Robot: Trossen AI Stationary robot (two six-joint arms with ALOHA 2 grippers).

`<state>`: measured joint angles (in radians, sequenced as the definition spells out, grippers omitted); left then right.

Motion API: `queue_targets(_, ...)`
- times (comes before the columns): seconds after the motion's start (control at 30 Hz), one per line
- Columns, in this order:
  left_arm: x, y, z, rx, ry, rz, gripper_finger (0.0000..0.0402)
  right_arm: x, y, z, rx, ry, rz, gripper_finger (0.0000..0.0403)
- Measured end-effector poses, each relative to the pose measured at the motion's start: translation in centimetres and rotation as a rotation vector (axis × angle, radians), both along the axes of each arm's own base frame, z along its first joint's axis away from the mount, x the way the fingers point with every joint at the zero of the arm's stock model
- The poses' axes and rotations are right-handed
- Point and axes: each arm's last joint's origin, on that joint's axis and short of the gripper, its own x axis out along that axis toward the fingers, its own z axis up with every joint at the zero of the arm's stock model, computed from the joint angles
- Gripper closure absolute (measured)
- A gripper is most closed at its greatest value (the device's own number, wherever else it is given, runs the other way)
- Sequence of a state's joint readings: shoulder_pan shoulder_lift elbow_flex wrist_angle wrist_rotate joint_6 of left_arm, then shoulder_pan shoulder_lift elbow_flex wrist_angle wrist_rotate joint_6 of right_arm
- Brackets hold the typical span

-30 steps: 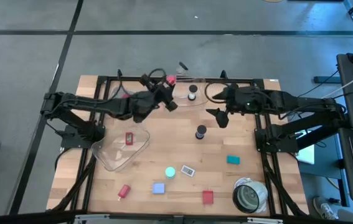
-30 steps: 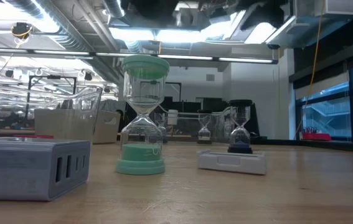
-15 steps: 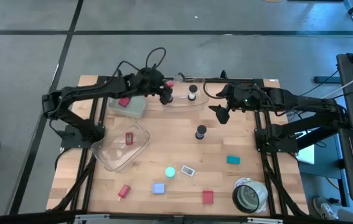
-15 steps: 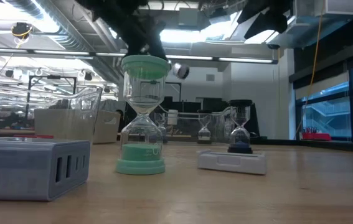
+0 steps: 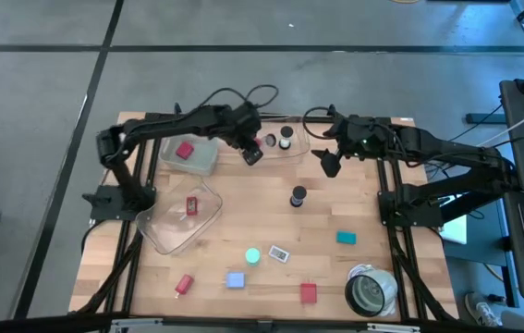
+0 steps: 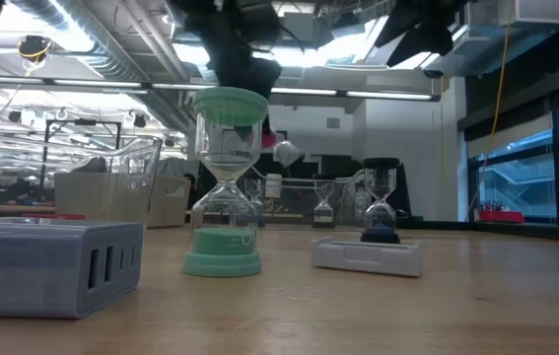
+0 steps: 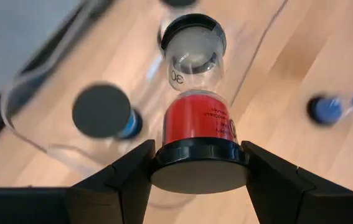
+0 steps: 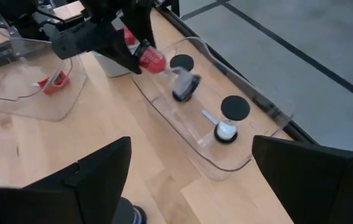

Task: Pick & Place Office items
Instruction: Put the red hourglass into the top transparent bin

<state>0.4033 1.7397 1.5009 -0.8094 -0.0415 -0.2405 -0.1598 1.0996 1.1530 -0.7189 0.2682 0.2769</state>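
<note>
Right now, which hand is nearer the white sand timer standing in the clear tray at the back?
Left. The left hand, holding a red sand timer, hangs just beside the white sand timer; the right hand is open, farther off.

Left gripper (image 5: 253, 154) clamped, right gripper (image 5: 329, 165) spread

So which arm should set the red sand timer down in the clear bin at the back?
Left. Its gripper already holds the red sand timer with black caps over the clear plastic bin at the table's back edge. The right gripper is open, empty, and beside the bin.
</note>
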Motion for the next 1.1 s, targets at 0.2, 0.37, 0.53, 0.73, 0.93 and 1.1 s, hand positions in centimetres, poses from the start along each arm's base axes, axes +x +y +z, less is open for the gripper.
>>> queue_targets(0.2,2.1,0.7,-0.7,-0.094,0.243,-0.001,0.0187,0.0,-0.1,0.0,-0.022,0.012,0.015,0.0064)
queue_targets(0.37,3.8,1.5,-1.7,-0.144,0.322,-0.022,0.0187,0.0,-0.1,0.0,-0.022,0.013,0.015,0.0064)
queue_targets(0.53,4.7,1.8,-2.3,-0.166,0.372,-0.093,0.0187,0.0,-0.1,0.0,-0.027,0.018,0.02,0.0064)
queue_targets(0.73,4.1,2.4,-2.4,-0.183,0.417,-0.104,0.0187,0.0,-0.1,0.0,-0.04,0.026,0.032,0.0064)
queue_targets(0.93,3.4,3.6,-2.4,-0.182,0.438,-0.042,0.0186,0.0,-0.1,0.0,-0.044,0.028,0.034,0.0064)
queue_targets(1.1,3.2,3.9,-2.4,-0.185,0.436,-0.032,0.0183,0.0,-0.1,0.0,-0.056,0.034,0.045,0.0064)
